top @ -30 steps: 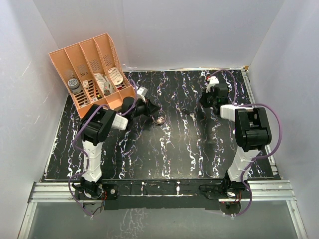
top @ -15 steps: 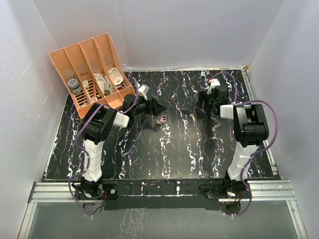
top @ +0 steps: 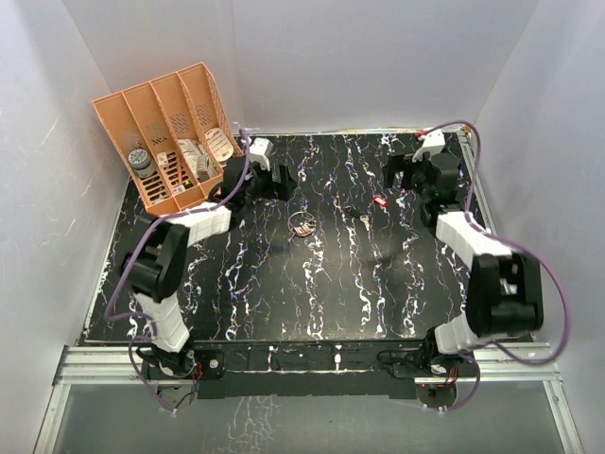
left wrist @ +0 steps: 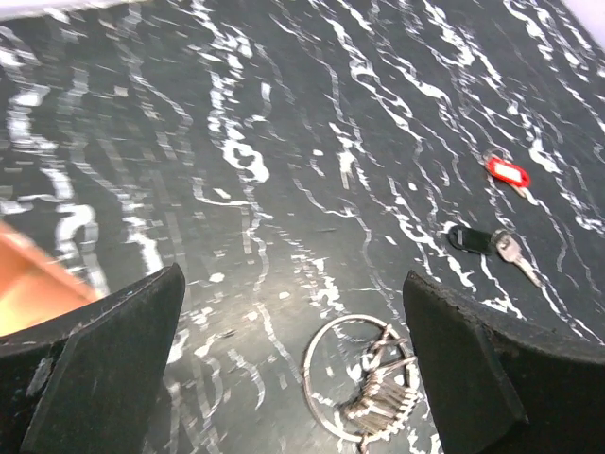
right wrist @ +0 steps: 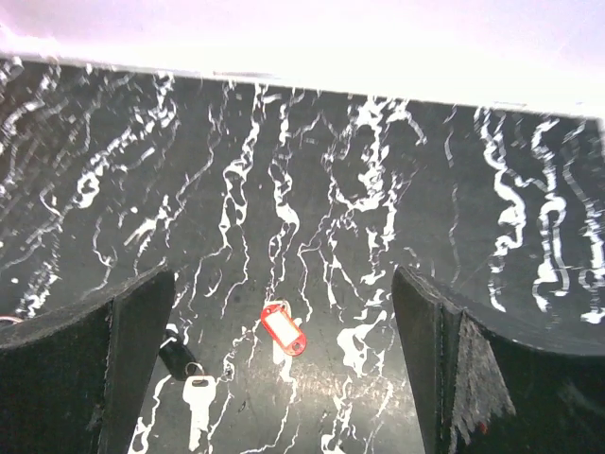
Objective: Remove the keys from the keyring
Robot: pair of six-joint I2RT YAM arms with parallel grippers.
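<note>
- Lying flat near the middle of the bench [top: 284,293], the keyring [top: 302,226] shows from the top as a small pale loop between the two arms, well apart from every bench edge.
- Only the left wrist view resolves it: a round loop of thin silvery wire, with a bunch of small grey keys [left wrist: 380,399] clustered against its lower arc.
- Off the ring, toward the right arm, lie a red key [left wrist: 508,172] tag and a silver key [left wrist: 516,255] with a small black piece [left wrist: 468,238] touching its head. The red tag and silver key are near each other but apart.
- The left tool [left wrist: 293,284] hangs above the bench, its fingers spread wide with nothing between them. The keyring lies just below the gap in its own view.
- The right tool [right wrist: 284,279] is likewise spread wide and empty. Its camera sees the red key tag on the bench within the gap.
- The right wrist view shows the white wall [right wrist: 284,38] meeting the far bench edge.
- An orange rack [top: 170,142] of slotted, perforated plastic stands at the far left corner, just beside the left arm's wrist.
- The broadest open stretch of bench runs from the keyring to the near edge.
- The bench surface is glossy black with white marbled streaks, and the tool fingers are matte black and blocky.
</note>
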